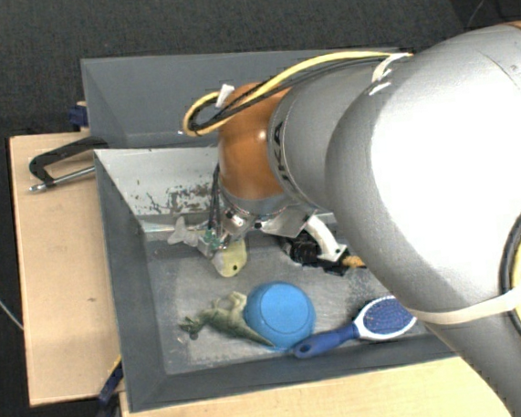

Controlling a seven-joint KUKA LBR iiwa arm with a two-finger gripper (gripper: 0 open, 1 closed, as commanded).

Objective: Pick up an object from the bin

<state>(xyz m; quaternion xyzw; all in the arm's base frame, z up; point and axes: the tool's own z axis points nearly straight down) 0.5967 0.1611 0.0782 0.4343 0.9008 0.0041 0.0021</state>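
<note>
My gripper (217, 236) is low in the bin's back-left part, under the arm's orange cover. Its tip sits just above a small pale yellow thing (231, 260) and right beside a light grey toy figure (184, 233) that lies against the back wall. I cannot make out anything held in it. A black thing with white and orange parts (318, 249) lies just to the right, partly hidden under the arm.
Along the front wall lie a green toy dinosaur (214, 319), a round blue disc (281, 311) and a blue-handled brush with a white head (381, 319). The big grey arm covers the bin's right side.
</note>
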